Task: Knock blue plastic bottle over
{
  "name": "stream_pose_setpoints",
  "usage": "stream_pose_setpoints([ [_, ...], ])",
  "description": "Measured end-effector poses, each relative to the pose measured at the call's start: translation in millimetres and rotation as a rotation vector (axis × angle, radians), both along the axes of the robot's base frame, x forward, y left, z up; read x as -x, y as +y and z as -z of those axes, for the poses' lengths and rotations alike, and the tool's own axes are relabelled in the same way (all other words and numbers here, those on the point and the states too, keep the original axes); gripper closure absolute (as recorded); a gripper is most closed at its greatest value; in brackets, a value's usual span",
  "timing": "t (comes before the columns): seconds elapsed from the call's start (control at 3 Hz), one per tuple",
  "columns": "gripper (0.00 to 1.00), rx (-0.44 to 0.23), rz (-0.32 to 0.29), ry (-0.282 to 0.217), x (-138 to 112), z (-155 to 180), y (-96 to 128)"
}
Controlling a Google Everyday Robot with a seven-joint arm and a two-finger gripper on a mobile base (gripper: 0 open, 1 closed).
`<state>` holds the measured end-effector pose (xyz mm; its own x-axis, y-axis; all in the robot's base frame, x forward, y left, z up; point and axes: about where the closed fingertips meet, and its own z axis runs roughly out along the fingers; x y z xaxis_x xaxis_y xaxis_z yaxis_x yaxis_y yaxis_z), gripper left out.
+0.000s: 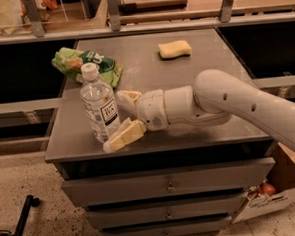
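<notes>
The blue plastic bottle (99,107) is clear, with a white cap and a white label with a dark square logo. It stands upright near the front left of the grey table (204,56). My gripper (114,121) is open and reaches in from the right. Its cream fingers straddle the bottle's right side: the lower finger (123,136) lies by the bottle's base and the upper finger (128,97) sits behind the label. The white arm (226,100) stretches across the table's front right.
A green snack bag (84,64) lies behind the bottle at the back left. A yellow sponge (174,48) lies at the back middle. The table's front edge is close below the bottle. Drawers sit under the table, and a cardboard box (272,197) stands on the floor at the right.
</notes>
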<state>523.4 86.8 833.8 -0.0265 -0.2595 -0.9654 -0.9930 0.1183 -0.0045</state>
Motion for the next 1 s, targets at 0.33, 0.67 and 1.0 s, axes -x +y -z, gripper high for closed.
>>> stream_pose_setpoints([
  [0.33, 0.12, -0.03, -0.028, 0.034, 7.2, -0.5, -1.4],
  [0.67, 0.3, -0.076, -0.035, 0.04, 11.5, -4.9, -2.9],
  [1.0, 0.53, -0.13, -0.044, 0.052, 15.0, -8.0, -2.9],
])
